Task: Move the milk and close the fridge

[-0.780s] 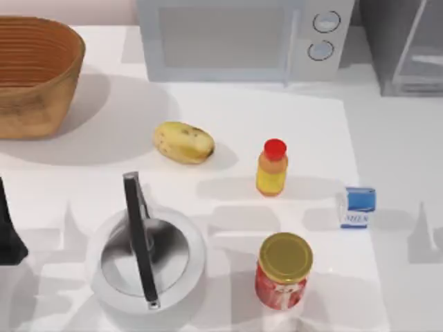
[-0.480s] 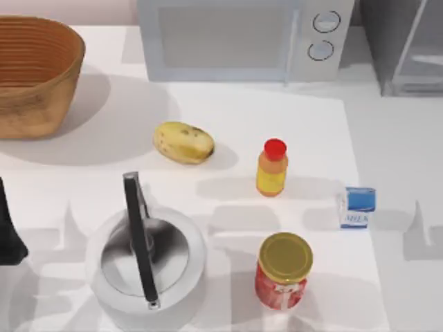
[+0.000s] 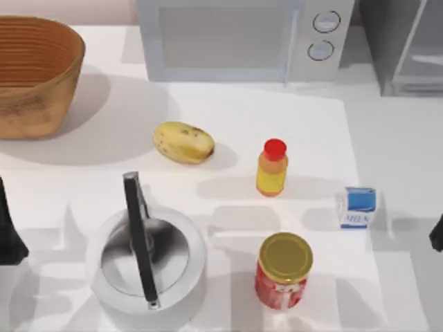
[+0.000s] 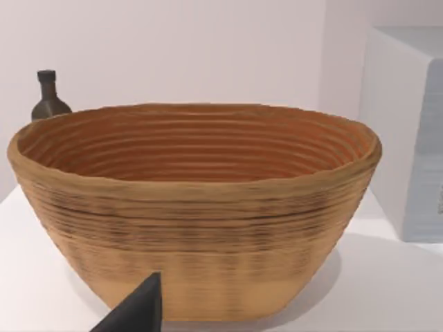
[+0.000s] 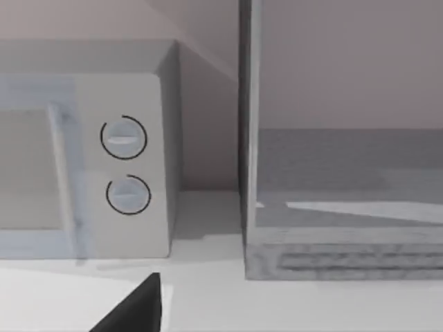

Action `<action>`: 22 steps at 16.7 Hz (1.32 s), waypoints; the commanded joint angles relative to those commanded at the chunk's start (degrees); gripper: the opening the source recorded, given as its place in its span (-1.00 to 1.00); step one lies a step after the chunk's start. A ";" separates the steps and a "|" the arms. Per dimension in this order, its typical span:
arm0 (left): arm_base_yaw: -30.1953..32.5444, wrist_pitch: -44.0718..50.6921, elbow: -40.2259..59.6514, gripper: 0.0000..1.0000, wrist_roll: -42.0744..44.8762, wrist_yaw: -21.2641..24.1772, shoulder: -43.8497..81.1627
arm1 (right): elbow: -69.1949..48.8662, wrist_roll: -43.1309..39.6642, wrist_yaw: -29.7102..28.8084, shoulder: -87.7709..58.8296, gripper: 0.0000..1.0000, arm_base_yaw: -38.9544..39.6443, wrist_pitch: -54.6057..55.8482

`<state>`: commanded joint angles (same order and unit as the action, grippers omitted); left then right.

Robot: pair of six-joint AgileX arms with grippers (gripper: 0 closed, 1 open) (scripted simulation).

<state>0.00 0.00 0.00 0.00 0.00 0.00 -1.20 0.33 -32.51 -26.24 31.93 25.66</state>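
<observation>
One small white-and-blue milk [image 3: 358, 207] carton stands near your table's right side, just beside the right gripper [image 3: 437, 234] at the edge, grip unreadable, while the right wrist view gives you the fridge [image 5: 342, 200] interior, door open.

A ribbed, woven-looking matt basket [image 3: 34, 72] is seen left of the smooth white microwave [image 3: 242, 38]. A glossy metal kettle [image 3: 147, 259] and a gold-lidded jar [image 3: 284, 270] are shown below it.

Milk [image 3: 358, 207] upright, table right; fridge [image 3: 405, 45] door apparently open.
</observation>
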 joint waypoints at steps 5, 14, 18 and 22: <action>0.00 0.00 0.00 1.00 0.00 0.00 0.00 | -0.05 0.33 -15.12 -13.09 1.00 15.24 11.75; 0.00 0.00 0.00 1.00 0.00 0.00 0.00 | -0.04 0.81 -20.43 -17.65 1.00 20.85 16.02; 0.00 0.00 0.00 1.00 0.00 0.00 0.00 | -1.28 5.74 -17.42 -22.07 1.00 20.25 15.50; 0.00 0.00 0.00 1.00 0.00 0.00 0.00 | -5.10 12.05 -14.06 -28.90 1.00 17.48 12.30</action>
<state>0.00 0.00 0.00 0.00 0.00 0.00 -6.30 12.37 -46.57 -55.14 49.41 37.95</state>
